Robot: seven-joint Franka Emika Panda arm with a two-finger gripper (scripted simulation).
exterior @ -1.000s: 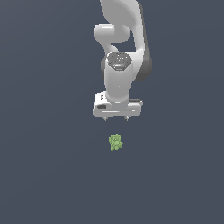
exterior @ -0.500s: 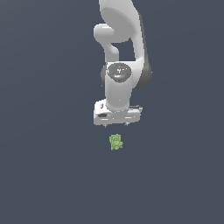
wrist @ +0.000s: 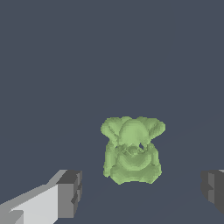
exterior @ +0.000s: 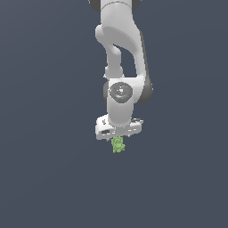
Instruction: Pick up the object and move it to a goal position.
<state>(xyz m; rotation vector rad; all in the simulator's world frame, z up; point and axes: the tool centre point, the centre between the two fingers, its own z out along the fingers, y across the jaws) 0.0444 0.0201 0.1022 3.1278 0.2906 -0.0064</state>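
The object (exterior: 118, 145) is a small light-green lumpy figurine on the dark grey floor. In the wrist view the object (wrist: 132, 150) lies between my two grey fingertips, with a gap on each side. My white gripper (exterior: 118, 138) is right above it, open, and its body hides most of the fingers in the exterior view. One fingertip (wrist: 70, 194) and the other (wrist: 213, 189) stand wide apart and touch nothing.
The dark grey floor (exterior: 49, 178) stretches flat all around. The white arm (exterior: 121, 53) rises from the gripper to the top edge of the exterior view.
The gripper has come down steadily towards the figurine, from well above it to just over it. The figurine has not moved.
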